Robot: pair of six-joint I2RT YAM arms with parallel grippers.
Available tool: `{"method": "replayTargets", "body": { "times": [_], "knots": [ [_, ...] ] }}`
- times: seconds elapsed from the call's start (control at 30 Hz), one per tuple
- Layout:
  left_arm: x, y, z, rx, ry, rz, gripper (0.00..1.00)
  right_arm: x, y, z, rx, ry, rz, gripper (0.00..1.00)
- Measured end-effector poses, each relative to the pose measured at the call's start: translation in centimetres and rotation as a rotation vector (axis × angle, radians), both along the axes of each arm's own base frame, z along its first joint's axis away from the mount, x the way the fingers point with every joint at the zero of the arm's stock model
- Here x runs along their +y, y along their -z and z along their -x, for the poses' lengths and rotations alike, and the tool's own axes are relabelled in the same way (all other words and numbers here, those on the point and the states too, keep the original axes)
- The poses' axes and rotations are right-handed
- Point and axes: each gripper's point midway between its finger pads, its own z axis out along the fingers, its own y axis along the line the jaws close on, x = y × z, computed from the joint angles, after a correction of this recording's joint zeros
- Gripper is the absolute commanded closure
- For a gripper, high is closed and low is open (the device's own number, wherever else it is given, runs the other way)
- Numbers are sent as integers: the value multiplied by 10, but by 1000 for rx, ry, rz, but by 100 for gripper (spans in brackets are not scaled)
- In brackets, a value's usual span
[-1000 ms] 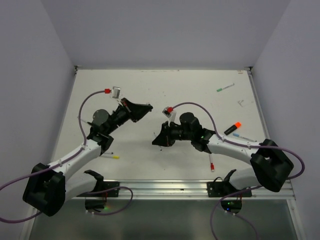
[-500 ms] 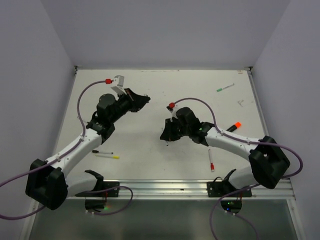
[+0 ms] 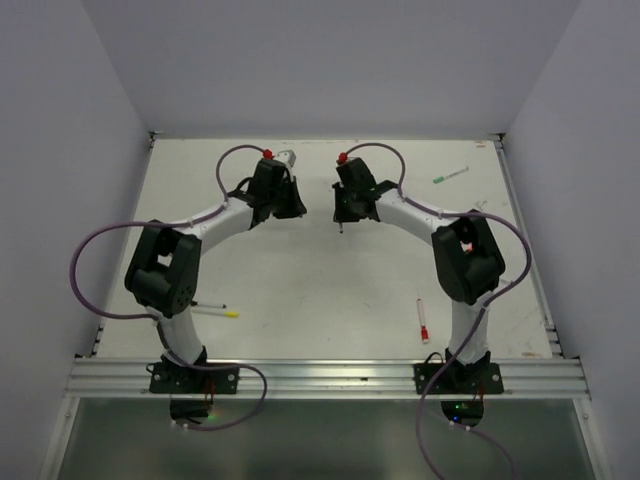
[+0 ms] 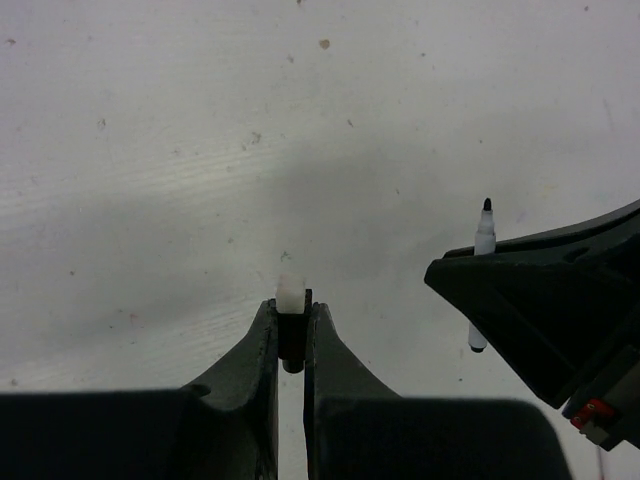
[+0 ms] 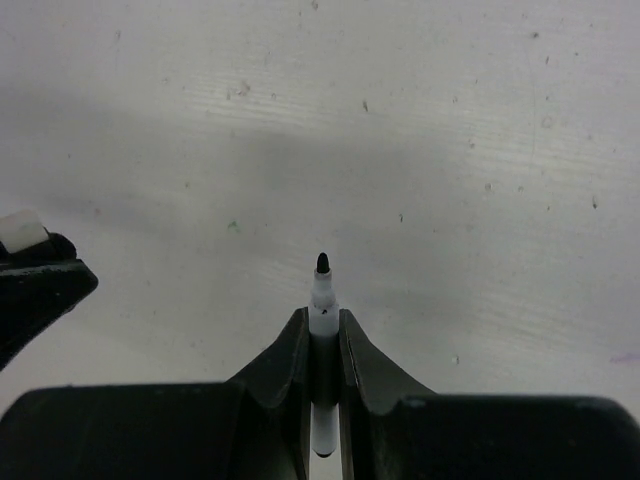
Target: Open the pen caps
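Observation:
My left gripper point(image 4: 291, 303) is shut on a short black pen cap point(image 4: 291, 335) with a white end, held just above the table. My right gripper point(image 5: 322, 318) is shut on a thin white pen point(image 5: 322, 295) whose bare black tip points forward. In the top view the left gripper point(image 3: 293, 207) and the right gripper point(image 3: 341, 214) face each other at the far middle of the table, a small gap apart. The pen point(image 4: 483, 238) shows uncapped in the left wrist view. Other pen caps sit on lying pens: green point(image 3: 438, 181), red point(image 3: 424, 331), yellow point(image 3: 233, 314).
The white table point(image 3: 300, 290) ends in a metal rail point(image 3: 320, 375) at the near edge and grey walls on three sides. Purple cables point(image 3: 95, 270) loop off both arms. A small pale bit point(image 3: 481, 205) lies at the far right.
Both arms have come down lower over the table, and the right one has moved farther toward the far side. Both grippers stayed shut, and cap and pen are now apart, facing each other.

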Motion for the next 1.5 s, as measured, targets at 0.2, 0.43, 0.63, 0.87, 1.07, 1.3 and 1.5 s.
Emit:
{"method": "replayTargets", "body": {
  "times": [0.2, 0.43, 0.63, 0.87, 1.07, 1.3, 1.5],
  "knots": [
    [3, 17, -7, 32, 8, -62, 100, -1, 6, -14, -2, 5, 46, 100],
    [6, 29, -11, 50, -2, -102, 100, -6, 18, -24, 15, 20, 71, 100],
    [9, 48, -11, 87, -5, -129, 100, -9, 33, -26, 43, 25, 89, 94],
    [13, 59, -10, 108, -4, -162, 96, -3, 39, -37, 50, 24, 91, 89],
    [14, 65, -12, 114, -6, -182, 89, -1, 49, -39, 67, 22, 96, 82],
    [14, 75, -17, 131, -12, -201, 80, 1, 49, -39, 73, 18, 76, 69],
    [15, 77, -17, 134, -14, -206, 70, 2, 48, -40, 73, 14, 67, 64]
  ]
}}
